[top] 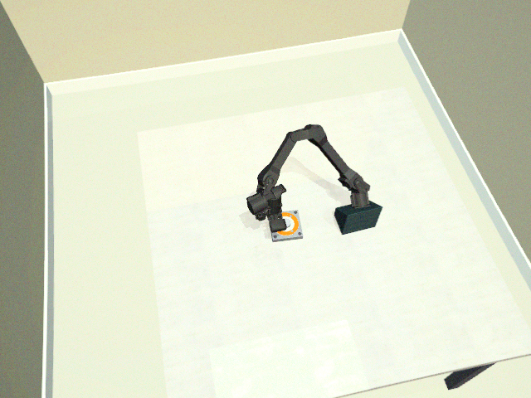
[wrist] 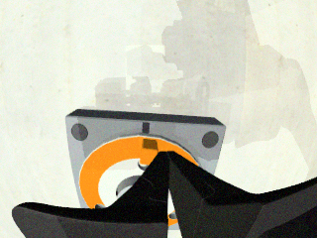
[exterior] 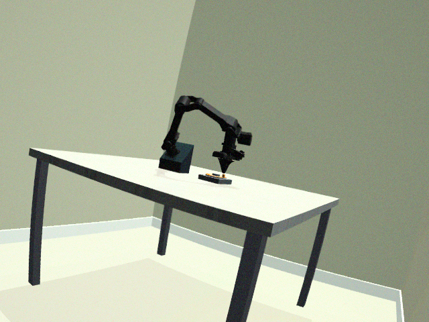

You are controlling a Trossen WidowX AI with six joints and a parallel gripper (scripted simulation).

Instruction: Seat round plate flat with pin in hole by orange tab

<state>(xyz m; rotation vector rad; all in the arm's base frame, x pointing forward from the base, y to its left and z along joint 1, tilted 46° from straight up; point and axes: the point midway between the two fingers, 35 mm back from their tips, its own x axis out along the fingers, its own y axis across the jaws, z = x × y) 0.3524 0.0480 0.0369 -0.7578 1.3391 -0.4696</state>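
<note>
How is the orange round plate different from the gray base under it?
The plate is orange and ring-shaped; the base is gray and square. The base shows dark spots at its far corners; the plate has a small darker tab at its rim. The shut pincer hides part of the plate, while the base's far edge shows fully. Both sit low on the table.

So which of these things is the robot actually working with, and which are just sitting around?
Part of the job:
- round orange plate
- grey base under it
- post at the plate's centre
- gripper, shut on nothing, tips down at the plate

Just there:
- dark block carrying the arm
- table
</note>
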